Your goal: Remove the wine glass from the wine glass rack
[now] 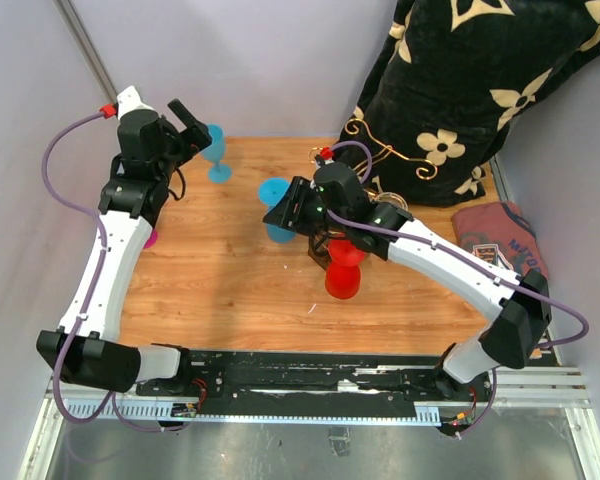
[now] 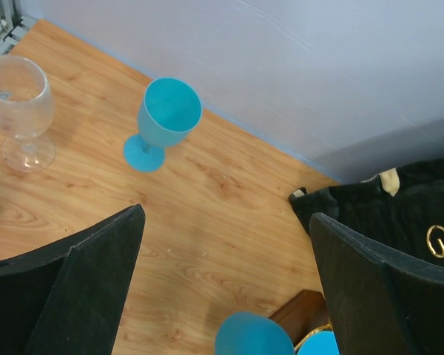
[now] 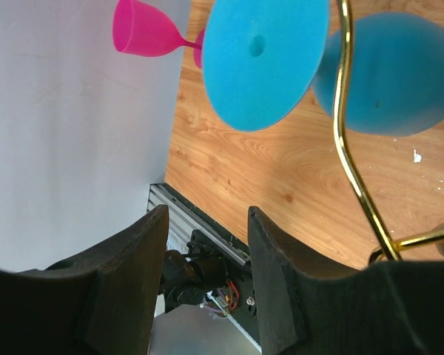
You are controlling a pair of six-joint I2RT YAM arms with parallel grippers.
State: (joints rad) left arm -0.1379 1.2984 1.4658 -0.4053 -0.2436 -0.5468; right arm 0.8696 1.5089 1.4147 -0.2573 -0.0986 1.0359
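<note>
**Figure.** Right claw (image 3: 207, 214) at the wine glass rack (image 3: 343, 66), middle of the wooden table (image 1: 230, 290). The fingers stood apart and held nothing. The blue wine glass (image 3: 263, 59) lay just beyond the fingertips, not between them. In the right wrist view its round foot faced the camera and its bowl sat on the other side of the gold wire. It appeared to hang from a rack arm, though its seating on the wire could not be made out. In the top view the glass lay on the left side of the rack, directly in front of the claw. A red glass (image 1: 343, 278) hung upside down on the near side of the rack.

Left claw (image 2: 226, 214), at the far left, was likewise spread and empty. It pointed towards a standing blue glass (image 2: 166, 118) and was apart from it. A clear glass (image 2: 18, 103) stood near that one.
</note>
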